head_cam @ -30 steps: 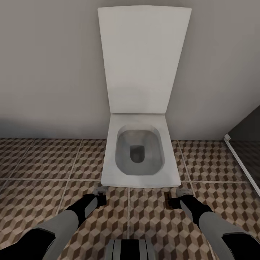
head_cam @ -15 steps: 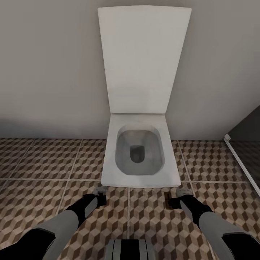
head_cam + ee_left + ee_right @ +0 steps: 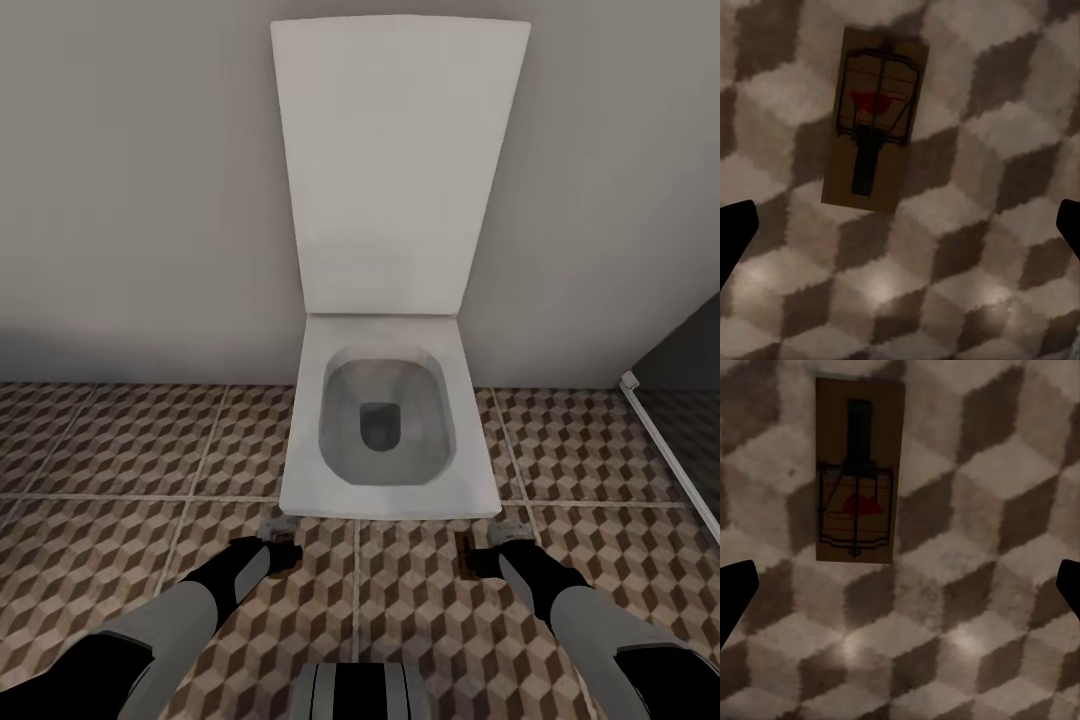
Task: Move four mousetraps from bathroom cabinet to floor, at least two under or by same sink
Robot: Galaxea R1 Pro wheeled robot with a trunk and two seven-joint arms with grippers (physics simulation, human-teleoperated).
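Note:
Two mousetraps lie flat on the cube-patterned bathroom floor [image 3: 130,450] in front of the toilet. In the left wrist view, one mousetrap [image 3: 874,120] rests on the tiles below my open left gripper [image 3: 900,232], whose dark fingertips [image 3: 735,232] stand wide apart and clear of it. The other mousetrap [image 3: 859,469] lies the same way under my open right gripper [image 3: 900,592]. In the head view the left gripper [image 3: 272,540] has a mousetrap [image 3: 287,549] at its tip, and the right gripper [image 3: 490,548] has a mousetrap [image 3: 463,556] beside it. The cabinet and the bathroom sink are out of view.
A white toilet [image 3: 390,440] with its lid up stands against the wall straight ahead, just beyond both grippers. A dark glass panel with a white rail [image 3: 665,450] runs along the right. Open tiled floor lies to the left and right of the toilet.
A brown mousetrap now shows on the floor at the left gripper's tip, where it did not show before. The arms and the view have hardly moved.

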